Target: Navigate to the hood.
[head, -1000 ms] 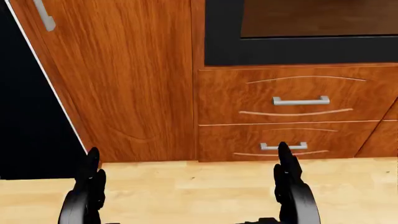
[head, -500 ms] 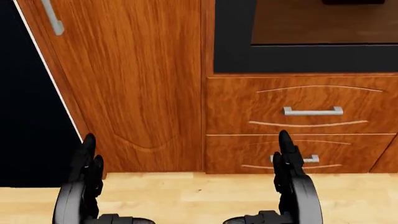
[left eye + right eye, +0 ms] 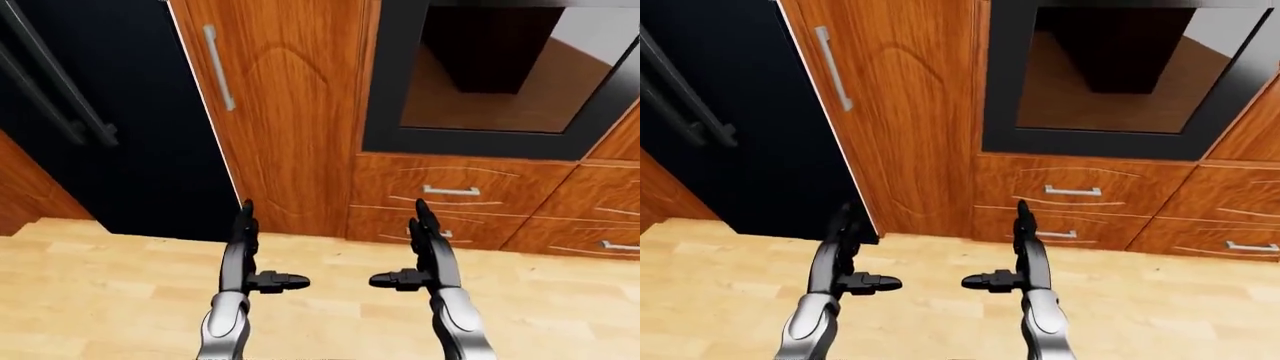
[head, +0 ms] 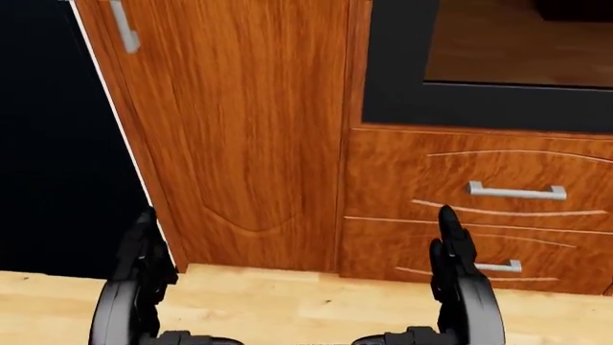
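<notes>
The hood is not in any view. My left hand (image 3: 252, 255) and right hand (image 3: 412, 251) are held out low over the wood floor, fingers straight up and thumbs pointing at each other, both open and empty. They also show at the bottom of the head view, the left hand (image 4: 144, 284) and the right hand (image 4: 452, 280). Straight ahead stands a tall wooden cabinet door (image 3: 285, 112) with a grey bar handle (image 3: 217, 67).
A black fridge (image 3: 110, 127) with dark handles stands at the left. A black-framed built-in oven (image 3: 500, 75) with a glass window sits at the upper right, above two wooden drawers (image 3: 450, 195) with grey handles. More drawers (image 3: 600, 225) lie further right. Light wood floor (image 3: 100, 292) below.
The whole picture has shifted right and down in the head view, so the camera has turned left and tilted up a little. More of the black fridge shows. My hands keep their pose.
</notes>
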Tool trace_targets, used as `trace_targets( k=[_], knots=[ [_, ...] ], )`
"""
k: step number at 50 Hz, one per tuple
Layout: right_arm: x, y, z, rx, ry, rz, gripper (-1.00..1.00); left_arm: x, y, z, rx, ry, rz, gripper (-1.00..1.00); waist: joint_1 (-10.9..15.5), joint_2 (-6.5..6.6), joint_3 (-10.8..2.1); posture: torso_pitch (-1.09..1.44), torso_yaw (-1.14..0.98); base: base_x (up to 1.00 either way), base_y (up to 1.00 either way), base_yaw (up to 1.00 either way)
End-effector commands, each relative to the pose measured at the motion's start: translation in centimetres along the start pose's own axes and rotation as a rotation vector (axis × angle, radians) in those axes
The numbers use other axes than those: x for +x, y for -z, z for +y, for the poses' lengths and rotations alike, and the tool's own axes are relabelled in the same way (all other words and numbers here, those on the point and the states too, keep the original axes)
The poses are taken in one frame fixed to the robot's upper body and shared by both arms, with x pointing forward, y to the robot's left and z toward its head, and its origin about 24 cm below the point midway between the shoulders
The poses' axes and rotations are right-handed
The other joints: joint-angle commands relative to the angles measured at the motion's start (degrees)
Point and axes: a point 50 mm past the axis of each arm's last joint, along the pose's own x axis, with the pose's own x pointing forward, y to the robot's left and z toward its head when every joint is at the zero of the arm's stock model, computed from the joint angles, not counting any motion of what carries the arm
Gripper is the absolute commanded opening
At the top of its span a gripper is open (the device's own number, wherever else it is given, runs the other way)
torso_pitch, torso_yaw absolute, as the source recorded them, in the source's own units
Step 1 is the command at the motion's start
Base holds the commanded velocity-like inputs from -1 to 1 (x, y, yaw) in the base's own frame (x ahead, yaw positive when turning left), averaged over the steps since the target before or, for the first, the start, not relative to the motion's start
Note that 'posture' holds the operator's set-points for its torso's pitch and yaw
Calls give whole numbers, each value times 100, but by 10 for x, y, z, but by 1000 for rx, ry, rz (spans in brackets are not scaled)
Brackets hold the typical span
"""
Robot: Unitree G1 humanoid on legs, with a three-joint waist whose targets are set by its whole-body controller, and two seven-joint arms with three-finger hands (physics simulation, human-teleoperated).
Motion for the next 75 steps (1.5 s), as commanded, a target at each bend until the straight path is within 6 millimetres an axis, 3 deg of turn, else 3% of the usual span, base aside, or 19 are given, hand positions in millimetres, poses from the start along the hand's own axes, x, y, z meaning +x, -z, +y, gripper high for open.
trace_targets(
  k=[1, 3, 4, 7, 13, 17, 18, 21, 27, 32, 33, 34, 42, 46, 47, 52, 61, 71, 75],
  knots=[
    [4, -18, 8, 5, -33, -92, 100, 2, -16, 5, 10, -19, -82, 100, 25, 38, -85, 0, 0, 0, 0, 41],
    [4, -18, 8, 2, -34, -93, 100, 2, -16, 5, 10, -19, -82, 100, 50, 248, -43, 0, 0, 0, 0, 41],
    [3, -18, 8, 1, -35, -93, 100, 2, -16, 5, 10, -19, -82, 100, 68, 85, -76, 0, 0, 0, 0, 42],
    [3, -18, 9, 0, -36, -93, 100, 2, -16, 5, 10, -19, -82, 100, 123, 141, -126, 0, 0, 0, 0, 56],
    [3, -18, 9, 2, -40, -97, 100, 2, -16, 5, 10, -19, -82, 100, 75, -203, -21, 0, 0, 0, 0, 59],
    [3, -18, 9, 1, -40, -98, 100, 2, -16, 5, 10, -19, -82, 100, -23, -698, -84, 0, 0, 0, 0, 59],
    [2, -18, 9, 2, -40, -98, 100, 2, -16, 5, 10, -19, -82, 100, -38, -442, -29, 0, 0, 0, 0, 59],
    [2, -18, 9, 3, -40, -97, 100, 2, -16, 5, 10, -19, -82, 100, 5, -526, -99, 0, 0, 0, 0, 59],
    [3, -18, 9, 3, -40, -98, 100, 2, -16, 5, 10, -19, -82, 100, -34, -138, -53, 0, 0, 0, 0, 59],
    [2, -18, 9, 3, -41, -98, 100, 2, -16, 5, 10, -19, -82, 100, 12, 577, -221, 0, 0, 0, 0, 58],
    [2, -18, 9, 3, -42, -98, 100, 2, -16, 5, 10, -19, -82, 100, 66, 224, -86, 0, 0, 0, 0, 58],
    [3, -18, 9, 3, -41, -98, 100, 2, -16, 5, 10, -19, -82, 100, 61, 305, -137, 0, 0, 0, 0, 59],
    [4, -18, 9, 3, -43, -102, 100, 2, -16, 5, 10, -19, -82, 100, 72, -187, -53, 0, 0, 0, 0, 58],
    [3, -19, 9, 2, -43, -104, 100, 2, -16, 5, 10, -19, -82, 100, 14, -739, -147, 0, 0, 0, 0, 52],
    [3, -19, 9, 2, -43, -104, 100, 2, -16, 5, 10, -19, -82, 100, -47, -469, -102, 0, 0, 0, 0, 48],
    [4, -18, 9, 4, -39, -102, 100, 2, -16, 5, 10, -19, -82, 100, -22, -417, -126, 0, 0, 0, 0, 32],
    [4, -17, 9, 5, -36, -96, 100, 2, -16, 5, 10, -19, -82, 100, -37, 388, -201, 0, 0, 0, 0, 29],
    [3, -18, 9, 4, -41, -102, 100, 2, -16, 5, 10, -19, -82, 100, 31, -180, -57, 0, 0, 0, 0, 47],
    [3, -18, 9, 3, -41, -103, 100, 2, -16, 5, 10, -19, -82, 100, -19, -745, -162, 0, 0, 0, 0, 47]
  ],
)
